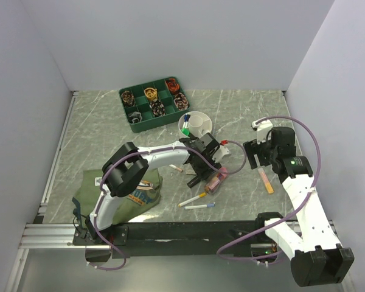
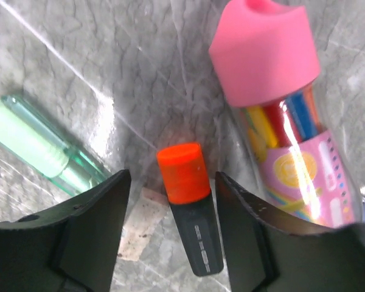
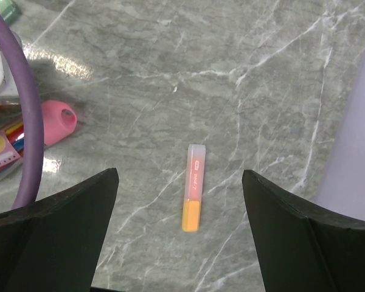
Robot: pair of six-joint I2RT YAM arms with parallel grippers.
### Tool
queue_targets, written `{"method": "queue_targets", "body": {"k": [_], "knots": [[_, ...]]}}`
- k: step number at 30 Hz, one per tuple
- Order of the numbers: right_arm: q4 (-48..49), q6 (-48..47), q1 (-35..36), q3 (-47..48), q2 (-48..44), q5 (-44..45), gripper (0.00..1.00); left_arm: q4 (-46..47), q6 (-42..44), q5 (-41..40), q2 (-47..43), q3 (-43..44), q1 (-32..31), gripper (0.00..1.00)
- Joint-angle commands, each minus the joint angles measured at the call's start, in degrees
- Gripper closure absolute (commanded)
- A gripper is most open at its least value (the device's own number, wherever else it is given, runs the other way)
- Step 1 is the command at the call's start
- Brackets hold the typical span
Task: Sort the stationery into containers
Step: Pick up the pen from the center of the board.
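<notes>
- Spread-open left gripper [image 2: 170,181] straddles stubby orange-capped black plastic marker [image 2: 187,207], lined up for a pinch.
- Right gripper [image 3: 179,179], also released, hovers above slim orange-and-clear highlighter [image 3: 193,190].

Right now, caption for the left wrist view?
Open left gripper straddles an orange-capped marker beside a pink-capped clear tube.

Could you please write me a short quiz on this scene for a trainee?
1. True or false: the left gripper is shut on the orange-capped marker.
2. What lies under the open right gripper? A) scissors B) orange highlighter C) stapler
3. Fill in: the white cup stands beside the ____ tray.
Key: 1 false, its jaws stand open either side of it; 2 B; 3 green.
</notes>
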Motion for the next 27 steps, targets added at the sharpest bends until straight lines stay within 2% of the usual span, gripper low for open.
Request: {"method": "queue_targets", "body": {"k": [1,2,9,11,17,21,24,26,27], "knots": [[1.53,0.3,-0.17,-0.4,-1.17,-0.18,0.09,3.04,0.94,-1.42,1.37,-0.83,-1.12,0.39],[1.62,0.12,-0.17,-0.49,-1.17,-0.18,0.1,3.12,0.94,-1.08,1.46,-0.75,-1.2,0.41],[2.32,0.03,-0.17,-0.67,-0.73,-0.62,0.09,2.51,1.46,1.65,1.64,-0.49,-1.29,0.74],[2.41,0.03,-0.17,-0.49,-0.55,-0.71,0.1,2.34,1.47,2.96,1.81,0.04,-1.29,0.8],[2.76,-0.59,-0.17,0.65,0.32,0.25,0.09,-5.92,1.82,8.06,1.03,10.92,1.08,0.99],[3.81,0.2,-0.17,1.0,1.55,0.26,0.1,-10.05,1.99,10.17,0.5,22.95,3.62,0.99],[4.6,0.73,-0.17,1.18,1.99,0.34,0.09,-11.46,1.56,11.49,-0.03,28.76,5.82,0.99],[5.04,0.56,-0.17,1.27,2.26,0.95,0.1,-9.19,0.24,13.51,-2.47,28.53,7.58,0.99],[5.13,0.21,-0.17,1.27,2.43,1.13,0.09,-3.09,-0.46,14.21,-4.06,24.69,8.37,0.99]]}}
